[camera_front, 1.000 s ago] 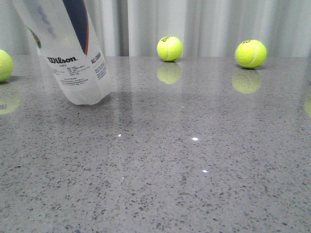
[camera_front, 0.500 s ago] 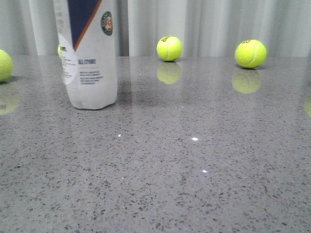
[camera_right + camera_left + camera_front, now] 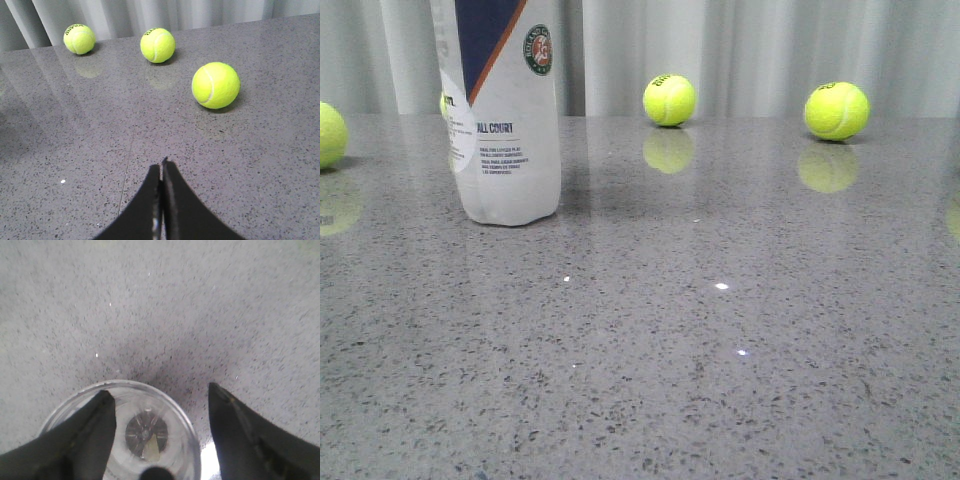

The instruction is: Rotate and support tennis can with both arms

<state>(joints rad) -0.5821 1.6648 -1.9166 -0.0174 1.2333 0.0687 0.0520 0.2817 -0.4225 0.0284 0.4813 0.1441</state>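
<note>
The tennis can stands upright on the grey table at the left of the front view; its navy wedge, orange stripe and round Roland Garros logo face the camera, and its top is cut off. The left wrist view looks straight down into the clear can. My left gripper is open above it: one finger overlaps the can's rim and the other hangs beside the can, with a gap to the wall. My right gripper is shut and empty over bare table. Neither gripper shows in the front view.
Tennis balls lie at the table's back and at the left edge; another peeks from behind the can. Three balls lie ahead of the right gripper. A curtain hangs behind the table.
The can went from tilted to upright, then turned slightly about its axis, bringing the "ALL COURT" text round to the front.
</note>
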